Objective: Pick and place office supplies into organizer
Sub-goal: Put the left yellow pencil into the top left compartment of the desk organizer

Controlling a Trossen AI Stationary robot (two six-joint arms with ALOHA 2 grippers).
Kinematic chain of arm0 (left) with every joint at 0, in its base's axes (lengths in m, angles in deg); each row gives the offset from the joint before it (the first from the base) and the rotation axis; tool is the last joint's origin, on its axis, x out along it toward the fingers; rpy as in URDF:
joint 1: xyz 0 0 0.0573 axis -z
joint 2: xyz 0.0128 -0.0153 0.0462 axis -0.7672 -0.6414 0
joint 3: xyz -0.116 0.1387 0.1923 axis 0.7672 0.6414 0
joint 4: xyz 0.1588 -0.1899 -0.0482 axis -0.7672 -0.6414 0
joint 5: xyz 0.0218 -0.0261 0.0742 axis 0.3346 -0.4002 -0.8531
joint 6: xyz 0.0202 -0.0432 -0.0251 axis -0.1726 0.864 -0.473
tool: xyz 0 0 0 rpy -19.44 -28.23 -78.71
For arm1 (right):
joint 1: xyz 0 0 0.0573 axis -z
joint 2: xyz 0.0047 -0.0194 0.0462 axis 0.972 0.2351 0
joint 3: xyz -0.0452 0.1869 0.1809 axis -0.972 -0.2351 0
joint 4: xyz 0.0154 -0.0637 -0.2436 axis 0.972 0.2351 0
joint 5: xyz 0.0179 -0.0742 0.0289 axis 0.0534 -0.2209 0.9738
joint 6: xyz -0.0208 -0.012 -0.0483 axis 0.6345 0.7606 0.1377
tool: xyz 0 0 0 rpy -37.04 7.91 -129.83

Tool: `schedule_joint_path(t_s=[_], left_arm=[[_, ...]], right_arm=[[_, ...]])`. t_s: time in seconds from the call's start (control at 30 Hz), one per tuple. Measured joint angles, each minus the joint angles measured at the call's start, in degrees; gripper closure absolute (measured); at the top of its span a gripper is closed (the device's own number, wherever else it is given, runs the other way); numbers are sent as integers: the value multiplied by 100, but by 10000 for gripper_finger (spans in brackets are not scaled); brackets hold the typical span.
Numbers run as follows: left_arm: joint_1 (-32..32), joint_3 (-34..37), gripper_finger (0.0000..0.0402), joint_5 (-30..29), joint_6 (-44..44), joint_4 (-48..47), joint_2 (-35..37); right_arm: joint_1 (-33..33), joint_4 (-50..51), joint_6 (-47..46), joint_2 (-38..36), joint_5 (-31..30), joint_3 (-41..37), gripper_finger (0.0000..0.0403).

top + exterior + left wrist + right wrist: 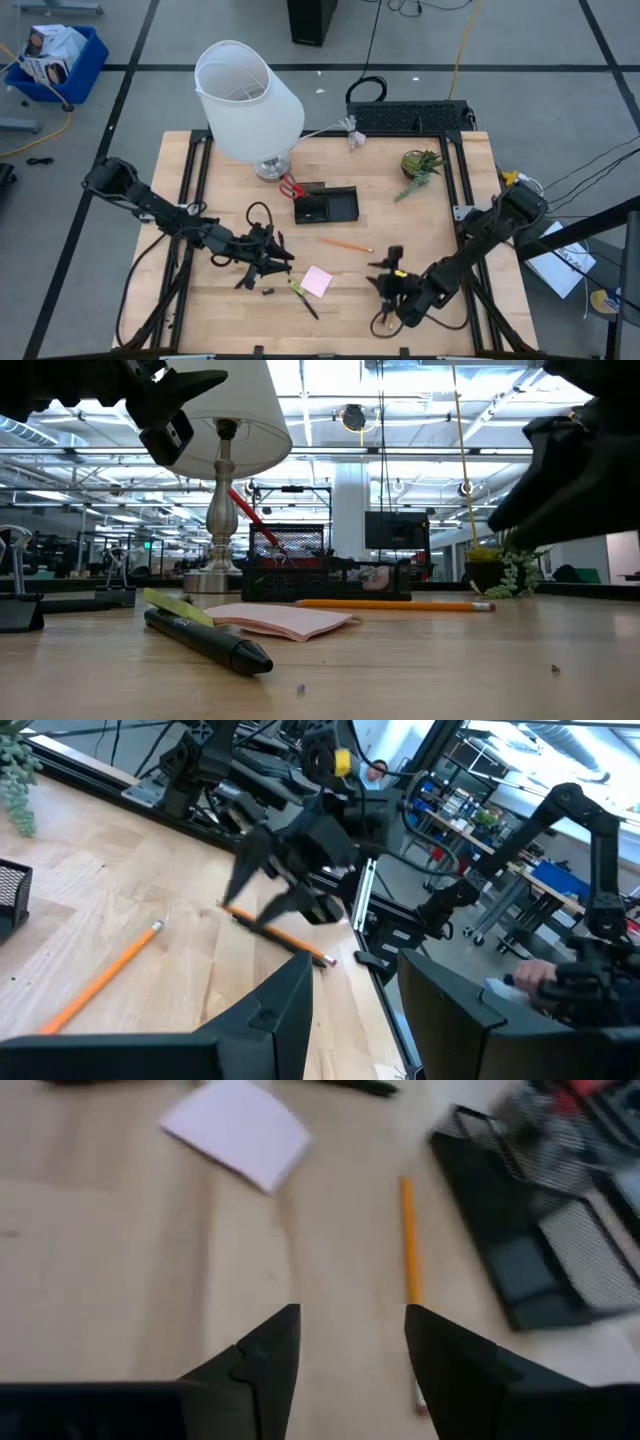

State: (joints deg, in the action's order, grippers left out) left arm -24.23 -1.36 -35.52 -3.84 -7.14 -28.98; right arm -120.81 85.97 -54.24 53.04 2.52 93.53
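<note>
Wooden desk | organizer mid-desk toward back edge, scissors in it | pencil, pink pad loose near front | left hand, right hand both apart, holding nothing

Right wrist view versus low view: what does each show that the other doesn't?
Both views show the right gripper, fingers apart and empty above the wood. Only the low view shows the lamp, the potted plant, the black pen and the yellow-green marker. Both show the orange pencil, pink sticky-note pad and organizer.
</note>
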Motion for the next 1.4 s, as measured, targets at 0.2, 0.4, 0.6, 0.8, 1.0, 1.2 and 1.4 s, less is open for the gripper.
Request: schedule_joint_path(t_s=[0.2, 0.4, 0.6, 0.8, 1.0, 1.2, 1.4], left_arm=[[0, 0, 250, -50, 2, 0, 0], [0, 0, 250, -92, -37, -2, 0], [0, 2, 250, -155, -105, 0, 0], [0, 2, 250, -155, -42, 2, 0], [0, 2, 250, -200, -57, 3, 0], [-1, 4, 250, -201, -38, -1, 0], [0, 4, 250, -205, -62, 0, 2]], right_arm=[[489, -86, -520, -475, -79, -1005, 233], [977, -2164, 135, -1030, 105, -2359, 233], [1772, -4331, 897, -1138, 1221, -3578, 230], [2486, -4929, 1299, -1142, 1970, -3896, 238], [2757, -4872, 1542, -1127, 2340, -3699, 239], [2943, -4915, 1536, -917, 2514, -3550, 239], [3056, -5015, 1489, -697, 2765, -3428, 239]])
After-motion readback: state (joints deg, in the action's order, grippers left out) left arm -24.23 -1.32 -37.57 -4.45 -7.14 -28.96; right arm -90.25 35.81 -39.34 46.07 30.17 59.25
